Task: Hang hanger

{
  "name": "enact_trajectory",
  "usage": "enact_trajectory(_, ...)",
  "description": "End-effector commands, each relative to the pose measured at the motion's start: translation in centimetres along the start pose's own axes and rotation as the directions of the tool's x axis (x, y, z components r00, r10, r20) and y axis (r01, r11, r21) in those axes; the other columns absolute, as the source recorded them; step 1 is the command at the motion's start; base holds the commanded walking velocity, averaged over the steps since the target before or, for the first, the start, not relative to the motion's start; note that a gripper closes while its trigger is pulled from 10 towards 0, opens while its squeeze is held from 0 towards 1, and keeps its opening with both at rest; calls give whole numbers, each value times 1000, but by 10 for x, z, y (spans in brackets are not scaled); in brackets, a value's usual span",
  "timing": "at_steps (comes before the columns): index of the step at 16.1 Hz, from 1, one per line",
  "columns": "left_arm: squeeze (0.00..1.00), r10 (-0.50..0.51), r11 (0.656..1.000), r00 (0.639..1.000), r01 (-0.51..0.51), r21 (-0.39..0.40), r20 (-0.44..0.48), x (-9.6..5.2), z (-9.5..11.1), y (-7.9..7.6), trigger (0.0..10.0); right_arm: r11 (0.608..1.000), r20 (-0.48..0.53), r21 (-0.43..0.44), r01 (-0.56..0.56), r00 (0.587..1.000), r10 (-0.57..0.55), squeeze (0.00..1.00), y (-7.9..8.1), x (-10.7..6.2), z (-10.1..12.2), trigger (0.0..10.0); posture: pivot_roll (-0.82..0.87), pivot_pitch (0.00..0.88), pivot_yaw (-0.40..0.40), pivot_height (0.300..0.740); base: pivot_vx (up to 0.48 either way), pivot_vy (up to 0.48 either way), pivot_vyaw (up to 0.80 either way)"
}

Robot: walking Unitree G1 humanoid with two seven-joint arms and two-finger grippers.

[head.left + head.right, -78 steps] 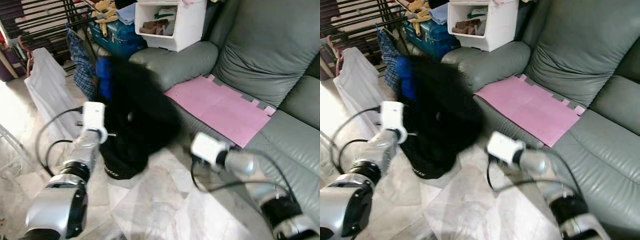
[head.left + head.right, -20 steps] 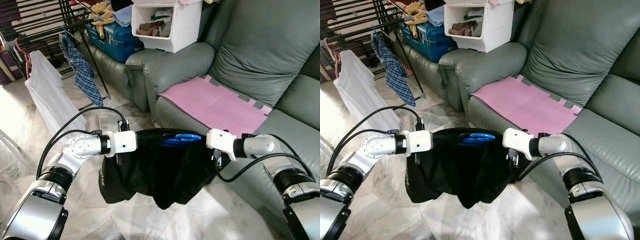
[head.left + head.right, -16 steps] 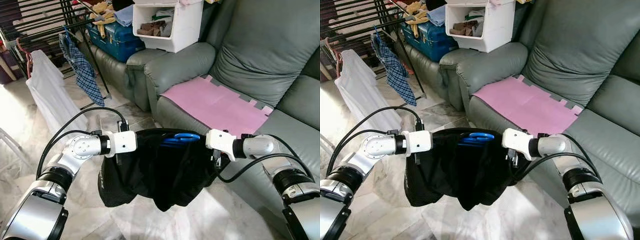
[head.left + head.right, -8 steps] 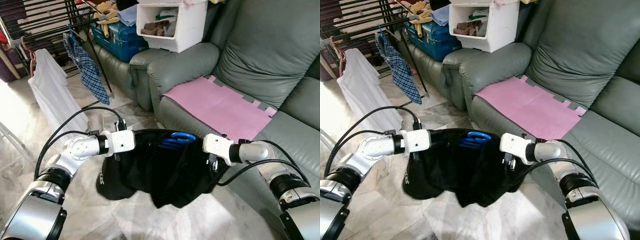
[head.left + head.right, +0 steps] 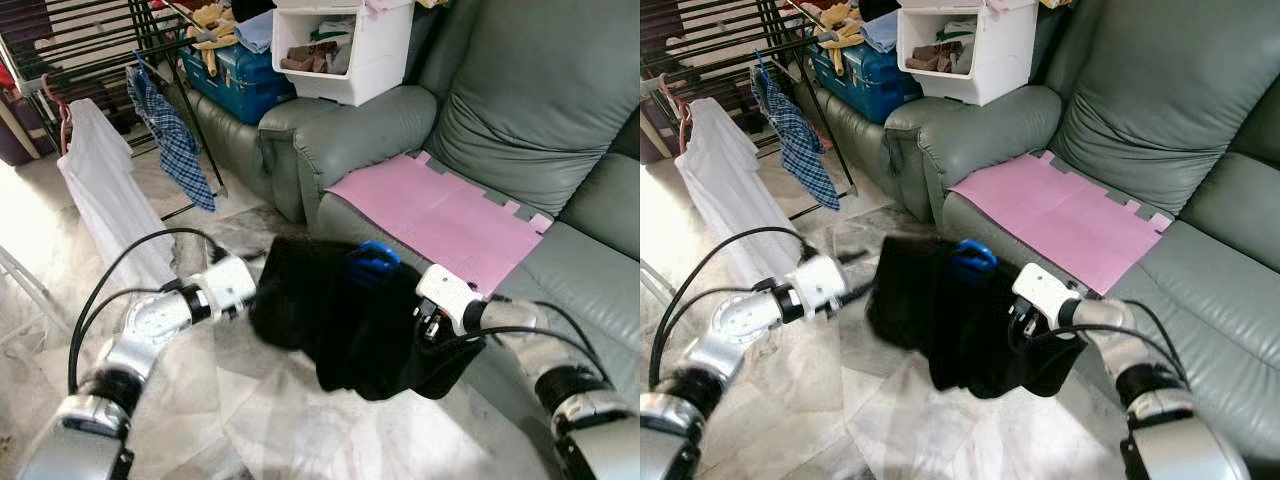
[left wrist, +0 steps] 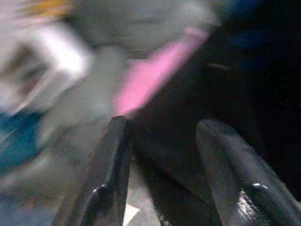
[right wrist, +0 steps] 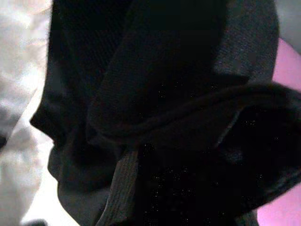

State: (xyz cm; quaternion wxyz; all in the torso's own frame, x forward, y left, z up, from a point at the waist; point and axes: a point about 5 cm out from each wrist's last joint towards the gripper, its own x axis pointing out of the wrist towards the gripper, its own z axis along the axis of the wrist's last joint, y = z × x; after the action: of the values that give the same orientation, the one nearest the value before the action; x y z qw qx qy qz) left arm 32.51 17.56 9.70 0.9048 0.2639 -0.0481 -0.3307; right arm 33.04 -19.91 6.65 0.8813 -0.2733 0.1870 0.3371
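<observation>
Grey sofa (image 5: 520, 110) (pink mat (image 5: 440, 215)) beside marble floor (image 5: 300, 430)

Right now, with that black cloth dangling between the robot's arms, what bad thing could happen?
The left gripper has its fingers spread with nothing clearly between them, so the black garment seems to hang mostly from the right gripper and could slide to the floor. The blue hanger pokes out of the bunched fabric and might slip free. The garment's lower edge droops low and could drag.
</observation>
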Motion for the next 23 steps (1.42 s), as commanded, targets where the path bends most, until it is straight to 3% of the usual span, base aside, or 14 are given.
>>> enact_trajectory(1,1000,150,983,989,-149,-106,-3,-2,-3,1,10000,994,77,71,88,993,-94,0,-7,1,13,1529,-143,0,59,740,0,0,0)
enact_trajectory(2,1000,182,976,983,-181,-122,-2,-3,-4,0,10000,992,85,88,95,991,-102,0,-6,1,13,9020,-143,0,60,740,0,0,0)
enact_trajectory(3,1000,260,949,966,-258,-179,-12,-4,-6,-3,10000,985,99,128,118,987,-130,0,-4,2,14,10000,-144,0,62,740,0,0,0)
enact_trajectory(5,1000,471,828,878,-472,-302,-82,-11,-13,-3,10000,954,126,221,200,965,-232,0,-1,3,19,10000,-141,0,66,740,0,0,0)
enact_trajectory(6,1000,509,791,854,-515,-331,-111,-16,-16,-5,10000,924,118,298,239,952,-284,0,1,6,20,10000,-138,0,68,740,0,0,0)
enact_trajectory(7,0,524,768,843,-530,-359,-124,-19,-19,-6,10000,895,122,365,256,940,-319,0,5,8,22,10000,-135,0,70,740,0,0,0)
enact_trajectory(11,0,539,746,832,-544,-384,-132,-18,-19,-5,10000,892,172,373,255,926,-336,0,23,13,34,10000,-134,0,76,740,197,0,0)
enact_trajectory(16,0,552,720,820,-561,-409,-151,-16,-17,-8,10000,869,142,400,293,916,-374,0,15,8,34,10000,-131,0,68,740,443,0,0)
enact_trajectory(23,0,574,701,803,-584,-410,-162,-15,-14,-1,10000,887,163,372,274,921,-353,0,17,11,44,10000,-130,0,65,740,453,0,598)
